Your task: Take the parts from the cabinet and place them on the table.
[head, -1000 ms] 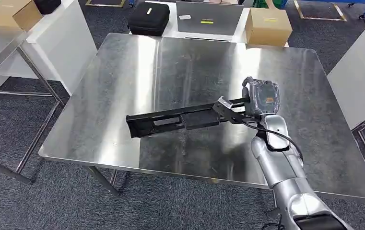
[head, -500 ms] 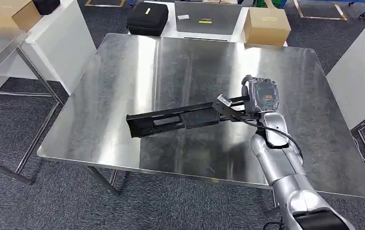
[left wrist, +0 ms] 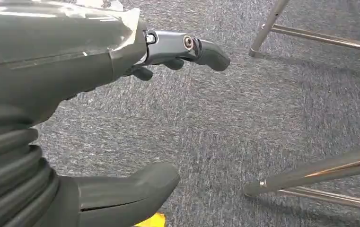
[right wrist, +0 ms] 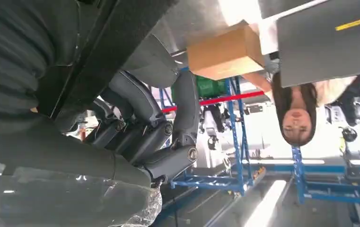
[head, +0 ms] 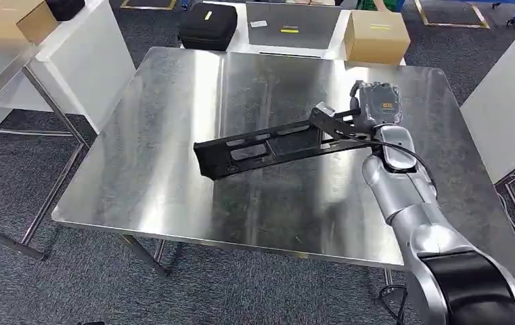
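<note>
Desk [head: 173,169]: a bare steel top with metal legs, standing on grey carpet.
Part [head: 268,145]: a long black bracket with cut-out slots, held above the middle of the desk, its free end sloping down toward the left edge; whether that end touches the steel cannot be told.
Right hand [head: 369,112]: over the right half of the desk, toward the far edge, gripping the part's right end; in the right wrist view its fingers [right wrist: 135,137] curl around the dark bar.
Left hand [left wrist: 97,94]: hanging over the carpet beside the desk legs, fingers spread apart, holding nothing.
Beyond the far edge: a cardboard box [head: 376,37] and a black case [head: 208,26].
</note>
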Robot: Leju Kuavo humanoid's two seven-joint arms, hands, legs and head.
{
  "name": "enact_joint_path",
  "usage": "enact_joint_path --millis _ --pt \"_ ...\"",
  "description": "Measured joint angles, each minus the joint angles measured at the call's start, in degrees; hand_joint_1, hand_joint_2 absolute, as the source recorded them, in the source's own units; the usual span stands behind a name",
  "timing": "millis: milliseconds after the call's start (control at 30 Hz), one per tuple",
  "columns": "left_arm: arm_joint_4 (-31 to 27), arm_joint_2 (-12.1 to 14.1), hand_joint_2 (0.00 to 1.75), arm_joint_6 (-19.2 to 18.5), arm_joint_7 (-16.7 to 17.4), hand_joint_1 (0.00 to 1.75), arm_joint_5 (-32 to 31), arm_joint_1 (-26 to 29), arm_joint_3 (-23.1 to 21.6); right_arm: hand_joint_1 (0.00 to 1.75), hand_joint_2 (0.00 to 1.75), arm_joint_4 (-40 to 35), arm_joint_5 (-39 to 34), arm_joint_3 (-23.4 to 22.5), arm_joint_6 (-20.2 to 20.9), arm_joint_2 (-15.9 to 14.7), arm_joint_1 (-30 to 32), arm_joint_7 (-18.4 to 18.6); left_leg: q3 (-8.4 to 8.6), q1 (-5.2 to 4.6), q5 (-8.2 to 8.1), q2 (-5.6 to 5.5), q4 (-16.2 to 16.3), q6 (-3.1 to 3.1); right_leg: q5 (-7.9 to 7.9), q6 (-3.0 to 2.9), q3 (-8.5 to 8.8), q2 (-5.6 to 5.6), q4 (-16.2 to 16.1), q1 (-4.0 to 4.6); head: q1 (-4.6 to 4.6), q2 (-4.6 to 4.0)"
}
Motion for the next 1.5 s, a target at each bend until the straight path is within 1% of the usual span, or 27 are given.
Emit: enact_joint_path --millis 133,333,467,567,700,867,967,1033,1100,1300,1500 --pt "0.0 0.0 1.75 0.0 0.0 0.0 -0.2 -0.3 -0.1 1.71 1.75 4.1 -0.7 -0.3 -0.1 -0.5 -2.4 0.2 0.0 0.0 0.0 0.0 0.0 0.0 0.0 0.0 0.0 0.0 0.0 0.0 0.0 0.0" --pt "-0.3 0.0 1.75 0.0 0.0 0.0 -0.2 -0.4 -0.2 1.71 1.75 7.7 -1.1 -0.8 -0.3 -1.2 -5.4 1.0 0.0 0.0 0.0 0.0 0.0 0.0 0.0 0.0 -0.01 0.01 0.0 0.0 0.0 0.0" --pt "-0.3 0.0 1.75 0.0 0.0 0.0 -0.2 -0.7 -0.2 1.71 1.75 9.1 -0.5 -0.9 -0.6 -1.4 -7.1 1.4 0.0 0.0 0.0 0.0 0.0 0.0 0.0 0.0 -0.01 0.01 0.0 0.0 0.0 0.0" --pt "-0.3 -0.1 1.75 0.0 0.0 0.0 -0.2 -0.8 -0.2 1.71 1.75 9.8 -0.5 -0.9 -1.9 -1.6 -8.3 1.4 0.0 0.0 0.0 0.0 0.0 0.0 0.0 0.0 -0.01 0.01 0.0 0.0 0.0 0.0" --pt "-0.3 -0.2 1.75 0.2 0.0 0.0 -0.1 -0.7 -0.3 1.71 1.75 10.5 -0.5 -0.9 -3.1 -1.7 -9.5 0.3 -0.01 0.0 0.0 0.0 0.0 0.0 0.0 0.0 -0.01 0.01 0.0 0.0 0.0 0.0" --pt "-0.5 -0.2 1.75 0.4 0.0 0.0 0.1 -0.7 -0.4 1.71 1.75 11.0 -0.3 -0.9 -4.3 -1.6 -11.0 0.0 -0.03 0.0 0.0 0.0 0.0 0.0 0.0 0.0 -0.01 0.01 0.0 0.0 0.0 0.0" --pt "-0.7 -0.3 1.75 0.4 0.0 0.0 0.5 -0.7 -0.5 1.71 1.75 11.5 0.3 -0.9 -2.0 -1.5 -11.8 -0.9 -0.04 0.0 0.0 0.0 0.0 0.0 0.0 0.0 -0.01 0.01 0.0 0.0 0.0 0.0" --pt "-0.9 -0.3 1.75 0.4 0.0 0.0 0.6 -0.7 -0.5 1.71 1.75 11.8 0.3 -0.9 0.2 -1.3 -11.9 -2.3 -0.03 0.0 0.0 0.0 0.0 0.0 0.0 0.0 -0.01 0.01 0.0 0.0 0.02 0.0" --pt "-1.0 -0.3 1.75 0.4 0.0 0.0 0.7 -0.7 -0.5 1.71 1.75 12.3 0.4 -0.8 1.3 -0.9 -11.6 -2.9 -0.04 0.0 0.0 0.0 0.0 0.0 0.0 0.0 -0.01 0.01 0.0 0.0 0.0 0.0" --pt "-1.4 -0.5 1.75 0.4 0.0 0.0 0.9 -0.7 -1.0 1.71 1.75 13.5 0.2 -0.5 1.3 -0.1 -9.7 -3.8 -0.03 0.02 0.0 -0.02 0.0 0.0 0.0 0.0 -0.02 -0.01 0.0 0.01 0.0 0.0" --pt "-2.2 -0.6 1.75 0.3 0.0 0.0 1.1 -0.6 -1.8 1.71 1.75 14.3 -0.9 -0.5 0.5 -0.2 -7.0 -4.7 -0.04 0.01 0.0 -0.01 0.0 0.0 0.0 0.0 -0.03 0.01 0.0 0.01 0.0 0.0"
